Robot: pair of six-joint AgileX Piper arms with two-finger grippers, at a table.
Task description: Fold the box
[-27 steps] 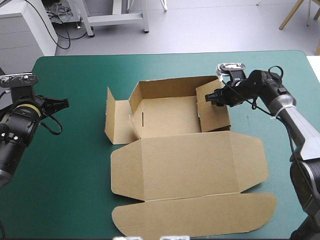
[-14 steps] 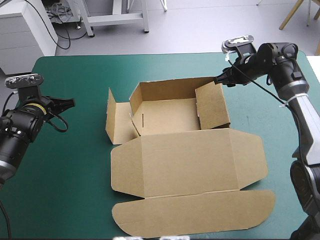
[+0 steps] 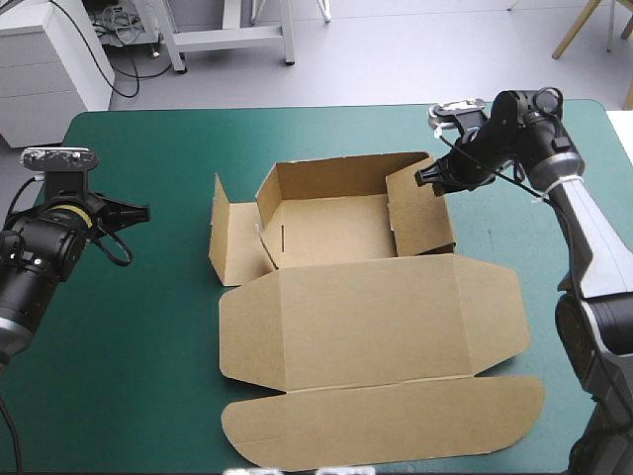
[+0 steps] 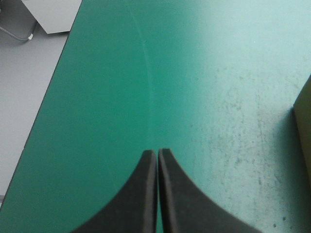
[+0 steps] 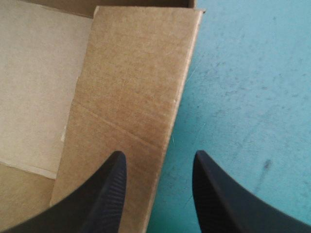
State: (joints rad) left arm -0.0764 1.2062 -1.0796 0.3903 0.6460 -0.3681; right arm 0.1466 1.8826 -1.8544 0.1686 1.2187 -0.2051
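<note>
The box [image 3: 368,302] is being displayed at the middle of the table [image 3: 148,346], far walls raised, lid flat. Its right wall's edge is being straddled by the right jaws, held apart. The left jaws are being held together over bare table, well apart from it.

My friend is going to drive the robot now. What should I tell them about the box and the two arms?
Left end effector: shut, empty, over the teal-green cover, left of the box.
Right end effector: open, at the right wall, with the wall's outer edge between its fingers, not gripped.
Done: back wall and right wall raised.
Left to do: the left side flap stands splayed outward, untucked; the lid lies flat toward the near edge.
</note>
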